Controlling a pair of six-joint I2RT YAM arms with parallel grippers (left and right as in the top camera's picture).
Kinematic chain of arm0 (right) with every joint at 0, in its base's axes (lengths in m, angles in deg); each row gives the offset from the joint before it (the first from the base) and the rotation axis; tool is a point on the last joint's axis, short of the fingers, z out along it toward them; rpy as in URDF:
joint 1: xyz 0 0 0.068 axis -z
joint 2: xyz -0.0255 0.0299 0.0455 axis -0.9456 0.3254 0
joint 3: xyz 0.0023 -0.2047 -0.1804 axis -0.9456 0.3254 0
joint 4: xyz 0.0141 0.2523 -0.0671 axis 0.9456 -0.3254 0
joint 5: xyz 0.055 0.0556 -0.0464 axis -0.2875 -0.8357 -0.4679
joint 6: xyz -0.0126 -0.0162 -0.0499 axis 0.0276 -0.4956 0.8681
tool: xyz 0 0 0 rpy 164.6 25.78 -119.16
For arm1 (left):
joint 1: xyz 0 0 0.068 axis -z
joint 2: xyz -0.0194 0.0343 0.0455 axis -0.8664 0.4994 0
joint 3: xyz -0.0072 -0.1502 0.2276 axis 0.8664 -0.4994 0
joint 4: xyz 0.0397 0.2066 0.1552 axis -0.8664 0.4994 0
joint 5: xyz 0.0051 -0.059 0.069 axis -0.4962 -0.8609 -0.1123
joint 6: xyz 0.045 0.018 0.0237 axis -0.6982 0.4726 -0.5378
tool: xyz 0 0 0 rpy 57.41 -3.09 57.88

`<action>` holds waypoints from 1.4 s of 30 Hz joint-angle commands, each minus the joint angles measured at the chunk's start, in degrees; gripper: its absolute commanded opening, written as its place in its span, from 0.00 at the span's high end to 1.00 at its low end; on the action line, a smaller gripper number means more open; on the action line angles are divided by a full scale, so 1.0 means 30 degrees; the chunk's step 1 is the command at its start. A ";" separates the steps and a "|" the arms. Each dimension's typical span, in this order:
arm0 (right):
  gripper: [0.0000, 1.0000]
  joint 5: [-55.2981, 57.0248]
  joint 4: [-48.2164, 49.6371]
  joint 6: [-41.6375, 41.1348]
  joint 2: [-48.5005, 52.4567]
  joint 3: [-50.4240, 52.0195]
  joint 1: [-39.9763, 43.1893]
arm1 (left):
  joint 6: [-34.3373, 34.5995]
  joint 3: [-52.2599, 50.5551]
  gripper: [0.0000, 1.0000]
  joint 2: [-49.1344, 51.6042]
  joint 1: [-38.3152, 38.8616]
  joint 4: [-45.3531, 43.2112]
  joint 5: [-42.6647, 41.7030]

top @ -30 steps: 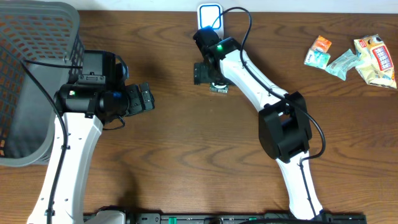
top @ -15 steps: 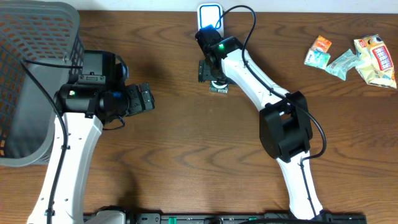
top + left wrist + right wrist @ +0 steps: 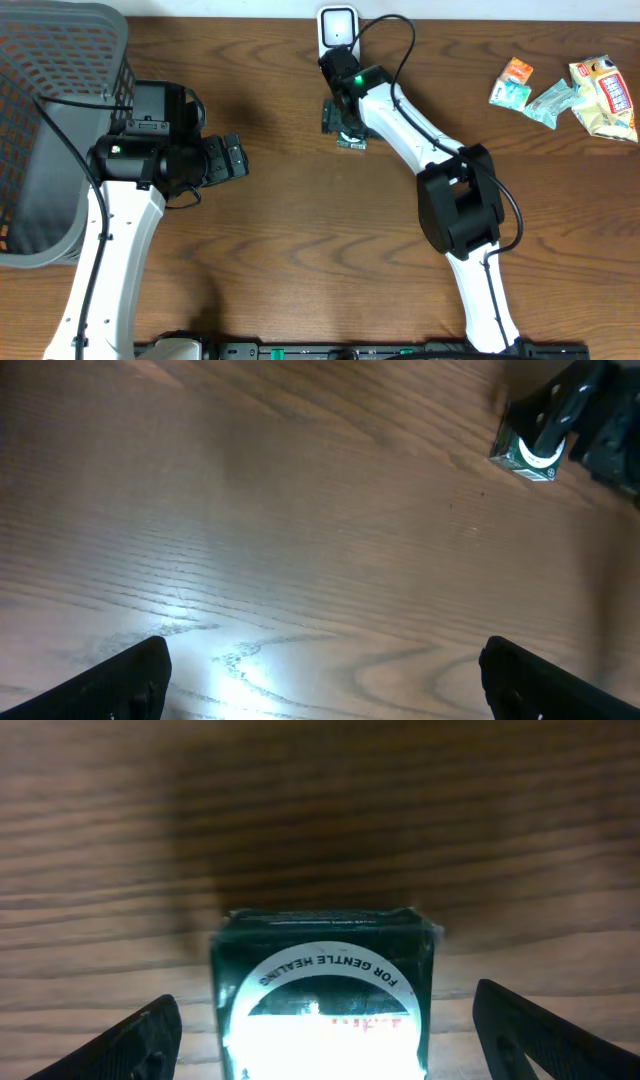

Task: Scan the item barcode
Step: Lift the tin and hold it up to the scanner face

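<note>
The item is a small dark green box (image 3: 352, 143) with a white round label, lying on the wooden table just in front of the white scanner (image 3: 338, 25) at the back edge. My right gripper (image 3: 340, 118) hovers over it and is open. In the right wrist view the box (image 3: 322, 990) lies between the two fingertips of my right gripper (image 3: 330, 1040), with a gap on each side. My left gripper (image 3: 232, 160) is open over bare wood to the left. Its wrist view shows the box (image 3: 527, 452) far off at the upper right, with nothing between the tips of the left gripper (image 3: 325, 680).
A grey mesh basket (image 3: 50, 130) stands at the left edge of the table. Several snack packets (image 3: 560, 95) lie at the back right. A black cable (image 3: 395, 30) loops from the right arm near the scanner.
My right gripper has shifted a little to the right over the box, uncovering more of the scanner, and its jaws have narrowed slightly. The box and the left arm have not moved.
</note>
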 commanded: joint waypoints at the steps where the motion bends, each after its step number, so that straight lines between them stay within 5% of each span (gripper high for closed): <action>1: 0.12 0.0233 0.0233 -0.0328 0.0036 0.0321 0.0080 | -0.0182 0.0066 0.02 0.0000 -0.0102 0.0036 0.0124; 18: 0.20 0.0219 0.2419 -0.1246 0.0036 0.2229 0.0131 | -0.0182 0.0066 0.02 0.0000 -0.0102 0.0036 0.0124; 23: 0.37 -0.0233 0.2419 -0.1239 0.0029 0.2222 0.0131 | -0.0182 0.0066 0.02 0.0000 -0.0102 0.0036 0.0124; 42: 0.61 -0.1996 0.2317 0.0780 -0.0379 0.2171 0.0153 | -0.0182 0.0066 0.02 0.0000 -0.0102 0.0036 0.0124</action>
